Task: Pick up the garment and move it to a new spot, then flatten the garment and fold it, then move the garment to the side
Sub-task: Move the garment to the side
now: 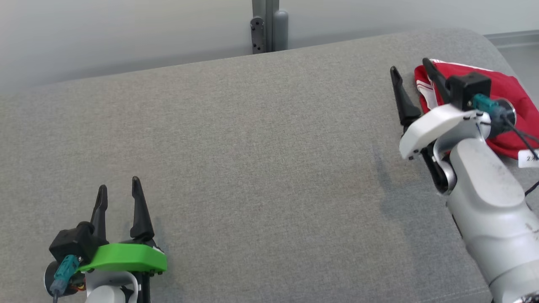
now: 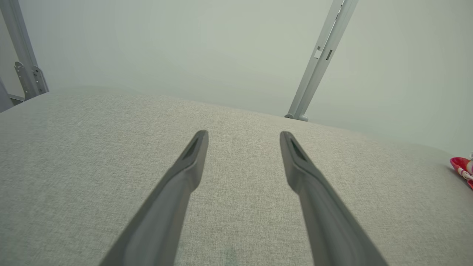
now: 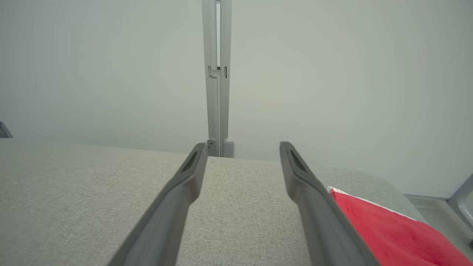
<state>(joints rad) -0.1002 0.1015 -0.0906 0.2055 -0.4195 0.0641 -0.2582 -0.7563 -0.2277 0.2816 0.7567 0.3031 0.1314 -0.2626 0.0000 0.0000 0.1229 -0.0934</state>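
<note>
Two dark-fingered grippers sit over a wide grey padded surface with bare cloth between them. A grey metal post stands behind the surface's far edge against a pale wall. The red garment, trimmed in white, lies bunched at the far right corner of the surface, with a small white label at its near edge. The right forearm covers part of the garment in the head view. The right gripper reaches forward along the surface's right side, jaws spread wide and holding nothing. One finger lies over bare cloth just beside the garment and the other crosses its left edge; whether that finger touches it cannot be told. In the right wrist view the garment runs along the outside of the right-hand finger. The left gripper rests low at the near left, well apart from the garment, fingers pointing away, jaws likewise spread and empty.
</note>
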